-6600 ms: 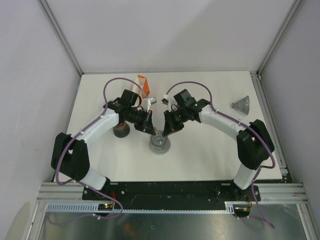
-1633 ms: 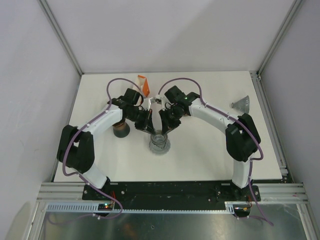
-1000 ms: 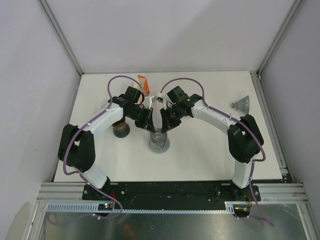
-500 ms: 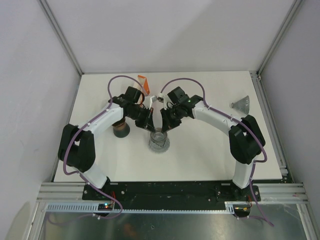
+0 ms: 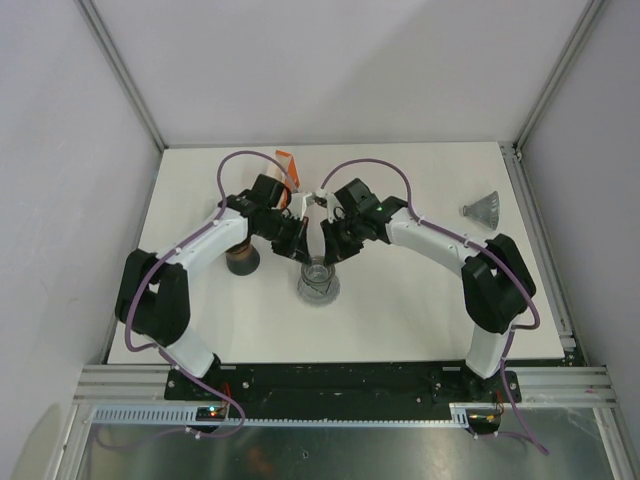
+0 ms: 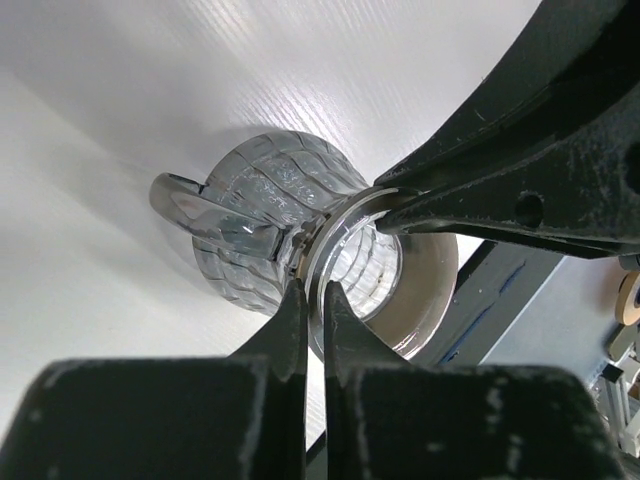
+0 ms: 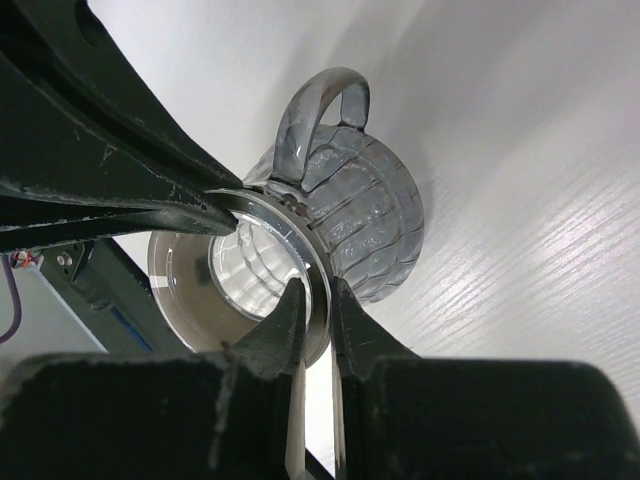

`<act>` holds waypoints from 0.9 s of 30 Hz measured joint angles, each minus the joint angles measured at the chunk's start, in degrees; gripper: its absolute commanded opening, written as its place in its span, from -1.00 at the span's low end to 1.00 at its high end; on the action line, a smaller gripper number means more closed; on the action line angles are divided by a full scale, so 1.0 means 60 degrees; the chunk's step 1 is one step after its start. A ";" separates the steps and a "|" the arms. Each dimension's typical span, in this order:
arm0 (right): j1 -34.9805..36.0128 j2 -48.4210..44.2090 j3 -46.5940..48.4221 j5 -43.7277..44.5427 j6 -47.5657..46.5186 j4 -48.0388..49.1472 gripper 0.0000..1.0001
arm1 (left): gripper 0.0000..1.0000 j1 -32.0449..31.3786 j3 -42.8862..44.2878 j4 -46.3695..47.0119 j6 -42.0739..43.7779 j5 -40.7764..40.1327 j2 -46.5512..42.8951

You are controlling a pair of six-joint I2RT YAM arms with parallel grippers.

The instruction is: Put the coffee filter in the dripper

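The clear ribbed glass dripper point(image 5: 319, 282) with a loop handle stands at the table's middle. My left gripper point(image 5: 297, 250) comes at it from the back left and is shut on its flat rim point(image 6: 340, 235). In the left wrist view the left gripper point(image 6: 312, 290) pinches the rim's edge between its fingertips. My right gripper point(image 5: 328, 252) reaches in from the back right and is shut on the opposite side of the same rim; in the right wrist view the right gripper point(image 7: 318, 286) straddles it. The grey cone-shaped coffee filter point(image 5: 482, 207) lies far right, away from both grippers.
A brown cup-like object point(image 5: 242, 260) stands left of the dripper under the left arm. An orange and white packet point(image 5: 289, 166) lies at the back, behind the grippers. A metal rail point(image 5: 535, 230) borders the table's right edge.
Both grippers keep their hold on the dripper's rim. Over the last second the right arm's elbow has shifted slightly; the dripper has hardly moved.
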 measured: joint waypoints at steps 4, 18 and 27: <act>0.0040 -0.0131 -0.0226 0.0102 0.0029 0.0270 -1.00 | -1.00 -0.0066 -0.0033 0.0036 0.0076 -0.0142 -0.0047; 0.0084 -0.0288 -0.0499 0.0288 0.0055 0.0645 -0.97 | -0.99 -0.0109 -0.0160 0.0259 0.0237 -0.0270 -0.0120; 0.0109 -0.0397 -0.0663 0.0415 0.0055 0.0896 -0.58 | -0.98 -0.0113 -0.0182 0.0361 0.0390 -0.0270 -0.0157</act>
